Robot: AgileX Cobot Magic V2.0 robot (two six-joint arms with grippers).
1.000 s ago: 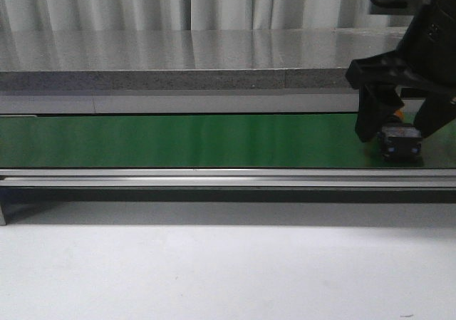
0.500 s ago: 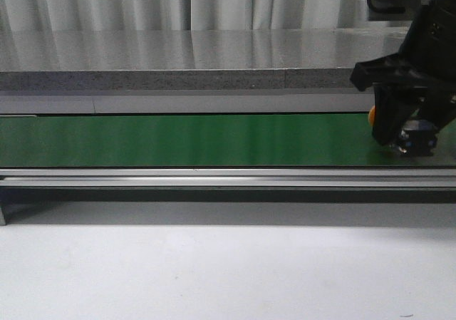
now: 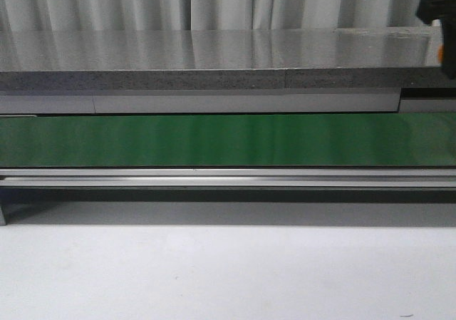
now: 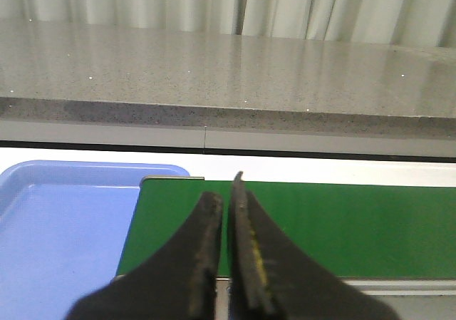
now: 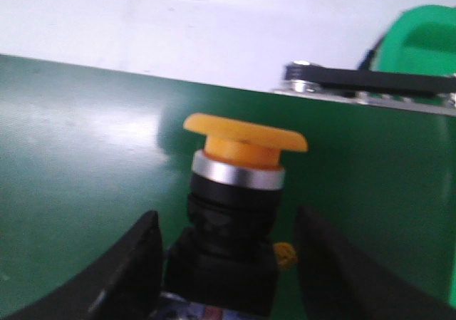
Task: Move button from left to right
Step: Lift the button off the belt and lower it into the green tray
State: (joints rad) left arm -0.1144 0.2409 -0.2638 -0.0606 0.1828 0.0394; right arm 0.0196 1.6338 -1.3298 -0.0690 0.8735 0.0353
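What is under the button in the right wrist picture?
Behind and below the button, held between the right gripper's fingers, lies the green belt. Whether the button's base touches the belt cannot be seen; the picture's edge cuts it off.

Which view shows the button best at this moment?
The right wrist view: the button stands in the lower middle of the frame, orange cap up, black body between the right gripper fingers over the green belt. The front view catches only an orange sliver at its right edge beside the gripper. The left wrist view shows none of it.
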